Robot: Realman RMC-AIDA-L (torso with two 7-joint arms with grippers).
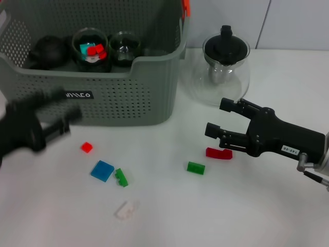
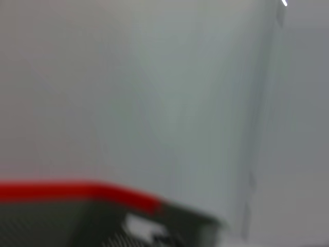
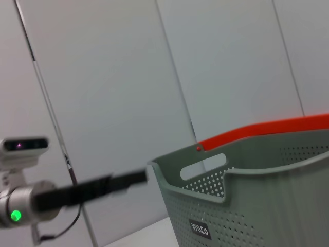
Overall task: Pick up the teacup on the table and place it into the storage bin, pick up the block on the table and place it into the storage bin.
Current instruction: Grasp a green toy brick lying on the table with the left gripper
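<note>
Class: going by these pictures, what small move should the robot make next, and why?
Probably lower the right hand onto the red block just beneath it: its fingers are open and empty, blocks still lie on the table, and the storage bin already holds cups.

Blurred pale wall panels; red band (image 2: 77, 190) along storage bin (image 2: 61, 226) rim
</note>
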